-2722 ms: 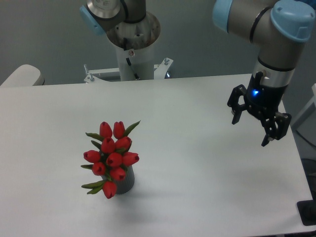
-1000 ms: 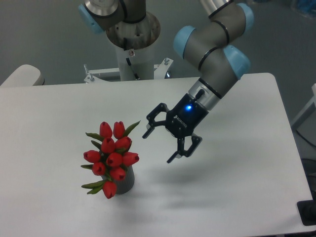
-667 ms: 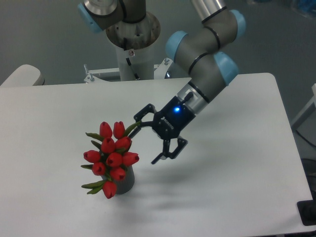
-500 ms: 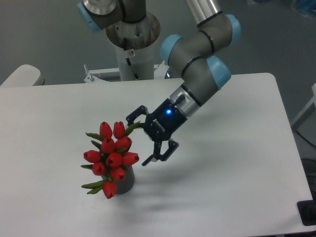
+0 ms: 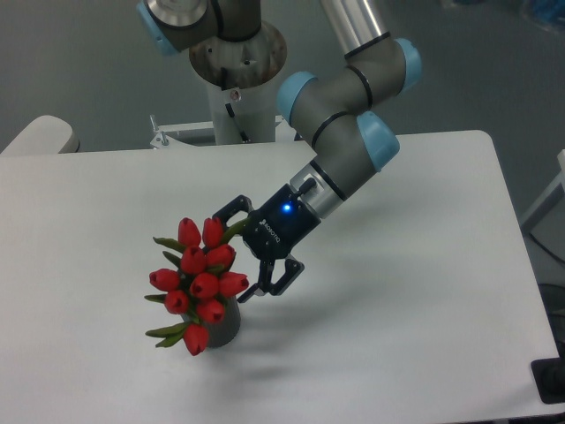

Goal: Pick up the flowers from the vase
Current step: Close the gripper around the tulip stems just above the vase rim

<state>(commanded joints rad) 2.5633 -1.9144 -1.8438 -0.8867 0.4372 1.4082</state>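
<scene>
The pincer [image 5: 234, 252] is spread wide beside the flowers [image 5: 199, 274], nothing being held. The flowers are kept upright in the vase [image 5: 226, 325] on the table [image 5: 397, 336].

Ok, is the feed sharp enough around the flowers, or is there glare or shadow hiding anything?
Fixed camera: soft even light, no glare on the white table; the flowers are sharp; the open hand is slightly soft; the vase is mostly hidden behind blooms, with only faint shadow beside it.
</scene>
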